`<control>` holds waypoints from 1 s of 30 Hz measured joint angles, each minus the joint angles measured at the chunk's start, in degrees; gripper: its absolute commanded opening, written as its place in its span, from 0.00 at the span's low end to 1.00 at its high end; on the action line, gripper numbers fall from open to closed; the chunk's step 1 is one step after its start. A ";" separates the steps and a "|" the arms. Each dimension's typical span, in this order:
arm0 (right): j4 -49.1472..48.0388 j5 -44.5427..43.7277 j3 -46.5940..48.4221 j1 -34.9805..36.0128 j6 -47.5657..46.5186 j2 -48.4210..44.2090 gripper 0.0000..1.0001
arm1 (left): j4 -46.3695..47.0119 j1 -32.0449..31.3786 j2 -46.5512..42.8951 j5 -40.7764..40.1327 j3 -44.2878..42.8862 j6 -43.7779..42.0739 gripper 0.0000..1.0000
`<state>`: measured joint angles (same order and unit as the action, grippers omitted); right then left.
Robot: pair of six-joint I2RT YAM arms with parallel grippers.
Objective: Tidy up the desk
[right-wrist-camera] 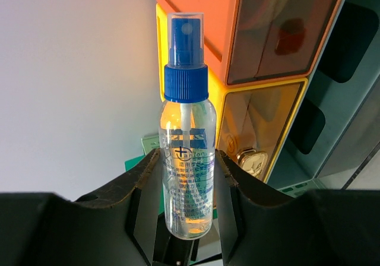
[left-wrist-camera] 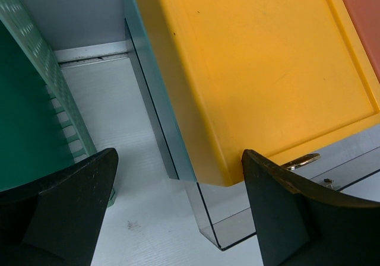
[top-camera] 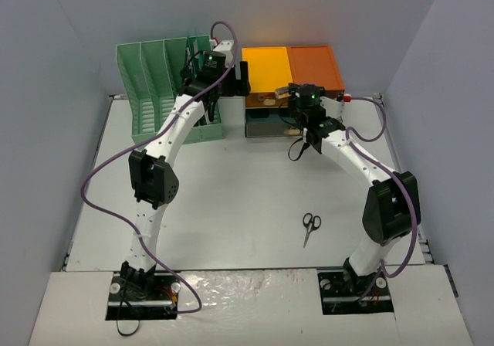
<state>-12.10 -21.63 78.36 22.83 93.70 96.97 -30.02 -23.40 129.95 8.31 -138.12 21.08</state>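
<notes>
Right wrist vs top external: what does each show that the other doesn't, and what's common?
Right wrist only: the cabinet's tinted drawer fronts seen face on. Top external only: scissors lying on the desk, and the left arm. Both: the orange-and-yellow drawer cabinet, and a clear spray bottle clamped in the right gripper.
</notes>
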 measured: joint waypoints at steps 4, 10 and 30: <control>-0.97 -0.04 -2.02 -0.35 1.25 -0.17 0.00 | -0.01 -0.02 0.00 -0.07 0.00 0.00 0.82; -1.12 -0.02 -6.92 -0.42 2.71 -0.33 0.00 | -0.02 -0.02 0.00 -0.08 0.00 0.00 0.82; -0.55 0.73 -9.48 -0.42 3.61 0.64 0.50 | -0.02 -0.02 0.00 -0.11 0.00 -0.02 0.82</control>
<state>-12.66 -20.89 68.88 22.41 97.31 97.60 -30.04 -23.42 129.95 8.21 -138.12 21.06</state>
